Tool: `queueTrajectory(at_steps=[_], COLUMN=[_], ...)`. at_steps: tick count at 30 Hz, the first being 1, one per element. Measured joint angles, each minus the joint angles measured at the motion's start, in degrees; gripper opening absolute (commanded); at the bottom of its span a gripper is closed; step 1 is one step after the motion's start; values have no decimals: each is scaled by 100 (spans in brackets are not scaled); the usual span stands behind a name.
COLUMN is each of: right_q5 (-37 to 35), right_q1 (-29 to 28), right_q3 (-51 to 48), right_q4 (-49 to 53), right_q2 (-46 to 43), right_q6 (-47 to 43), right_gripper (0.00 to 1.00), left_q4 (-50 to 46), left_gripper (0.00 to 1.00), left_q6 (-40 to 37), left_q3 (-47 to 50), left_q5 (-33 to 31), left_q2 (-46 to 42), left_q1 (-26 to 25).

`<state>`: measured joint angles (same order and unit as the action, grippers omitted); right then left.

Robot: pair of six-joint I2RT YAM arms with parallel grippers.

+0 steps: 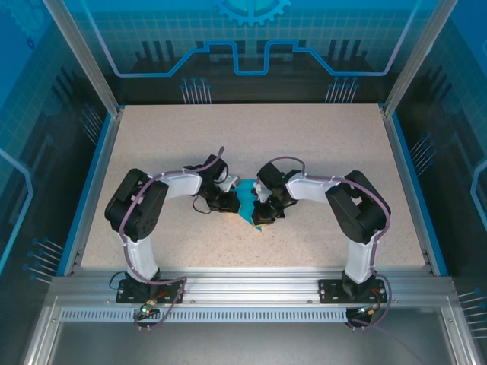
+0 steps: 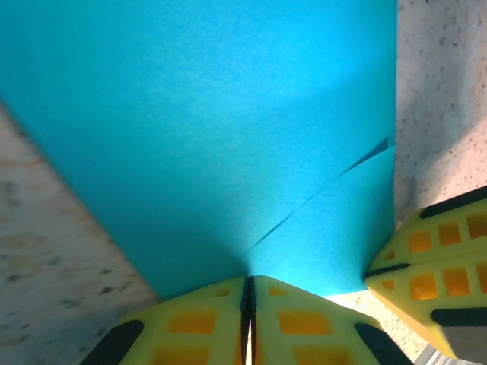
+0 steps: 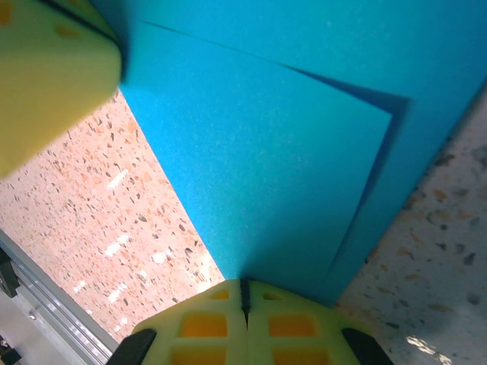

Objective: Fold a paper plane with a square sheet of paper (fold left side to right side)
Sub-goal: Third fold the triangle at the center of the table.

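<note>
Item: thin teal-blue square sheet of paper (image 2: 198,129), partly folded, over speckled desk (image 1: 319,144), directly ahead of both claws. Left claw (image 2: 249,285) and right claw (image 3: 243,287): pressed together, each pinching its near edge. Risk I note: uneven pull could tear it or skew the crease.

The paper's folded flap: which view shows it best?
The right wrist view: the flap of the square sheet of paper shows its free edges and corner clearly. The left wrist view gives one slanted flap edge; the top external view, a small teal patch.
</note>
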<state>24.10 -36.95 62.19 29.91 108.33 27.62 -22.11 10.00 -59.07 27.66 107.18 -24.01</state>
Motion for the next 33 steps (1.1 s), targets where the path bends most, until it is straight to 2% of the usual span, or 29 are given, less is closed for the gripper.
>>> queueTrajectory(at_steps=[8, 13, 15, 26, 29, 33], right_q5=[4, 20, 20, -623, -918, -1172], right_q1=[4, 4, 4, 26, 55, 90], right_q3=[-37, -109, -151, -216, -208, -166], right_q4=[-46, -153, -236, -278, -254, -258], right_q2=[-26, -81, -125, -811, -1051, -1067], right_q6=[0, -9, -28, -404, -651, -975], right_gripper=[0, 0, 4, 38, 42, 42], left_q4=[-122, -162, -153, 33, 208, 483], left_gripper=[13, 24, 30, 44, 46, 47], left_q6=[-138, -118, -55, 1003, 1412, 1963], left_q3=[-57, -85, -83, 181, 444, 841], left_q5=[-90, -138, -225, -297, -208, 70], left_q2=[-2, -50, -149, -1388, -1491, -1458], left_q1=[184, 240, 304, 566, 566, 564])
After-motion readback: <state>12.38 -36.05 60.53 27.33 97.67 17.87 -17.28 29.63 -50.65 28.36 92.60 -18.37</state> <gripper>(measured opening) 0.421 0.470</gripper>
